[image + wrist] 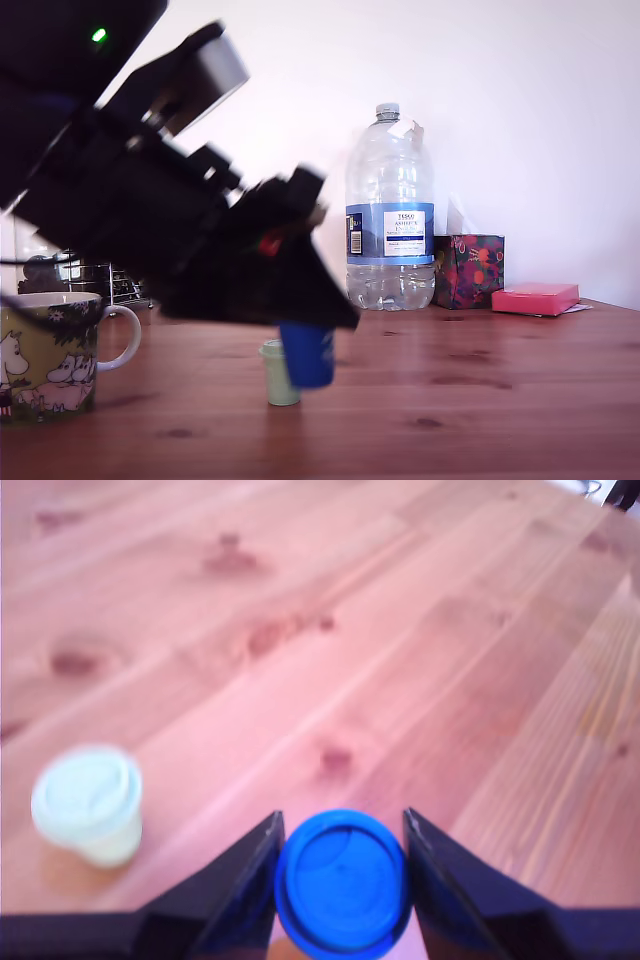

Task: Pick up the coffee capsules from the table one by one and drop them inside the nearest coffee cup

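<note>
My gripper (341,880) is shut on the dark blue coffee capsule (341,885), whose round lid fills the gap between the two dark fingers (238,900). In the exterior view the blue capsule (307,354) hangs from the black gripper (305,335) just above the table (480,400). The pale green capsule (278,372) stands upright on the wood right behind it; in the wrist view this green capsule (88,803) is apart from the fingers. The olive-green coffee cup (50,355) with white cartoon figures stands at the exterior view's left edge.
A large clear water bottle (389,210) stands at the back of the table, with a patterned tissue box (468,270) and a flat pink box (535,298) to the exterior view's right of it. A wire rack (100,278) shows behind the cup.
</note>
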Controlling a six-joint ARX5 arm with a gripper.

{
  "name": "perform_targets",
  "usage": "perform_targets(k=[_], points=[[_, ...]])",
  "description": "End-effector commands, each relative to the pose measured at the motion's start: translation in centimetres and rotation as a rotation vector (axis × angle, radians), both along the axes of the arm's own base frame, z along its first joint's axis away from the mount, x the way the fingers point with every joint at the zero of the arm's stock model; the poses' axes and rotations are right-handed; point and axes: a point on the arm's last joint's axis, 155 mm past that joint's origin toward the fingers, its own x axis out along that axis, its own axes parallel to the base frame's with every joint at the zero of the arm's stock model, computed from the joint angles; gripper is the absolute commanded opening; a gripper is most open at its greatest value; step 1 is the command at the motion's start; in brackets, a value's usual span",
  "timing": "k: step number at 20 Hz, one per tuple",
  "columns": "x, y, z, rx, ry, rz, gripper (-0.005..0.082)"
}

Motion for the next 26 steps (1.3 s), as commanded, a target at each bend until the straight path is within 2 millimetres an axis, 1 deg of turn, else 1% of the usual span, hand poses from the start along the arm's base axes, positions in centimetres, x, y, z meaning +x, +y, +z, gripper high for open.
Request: perform_targets(k=[1, 5, 10, 14, 19, 26], points=[[-0.2, 0.2, -0.3, 0.032, -0.002, -0.013, 0.0235], [-0.3, 0.6, 1.0, 0.073, -0.034, -0.034, 0.0235], [0.7, 3.3, 3.9, 0.07, -0.08, 0.029, 0.0235], [2.2, 6.7, 5.2, 0.12, -0.12, 0.125, 0.0235], [4.1, 11.6, 5.5, 0.187, -0.125, 0.278, 0.0234], [6.8, 16.7, 5.8, 0.199, -0.109, 0.448, 0.0235]])
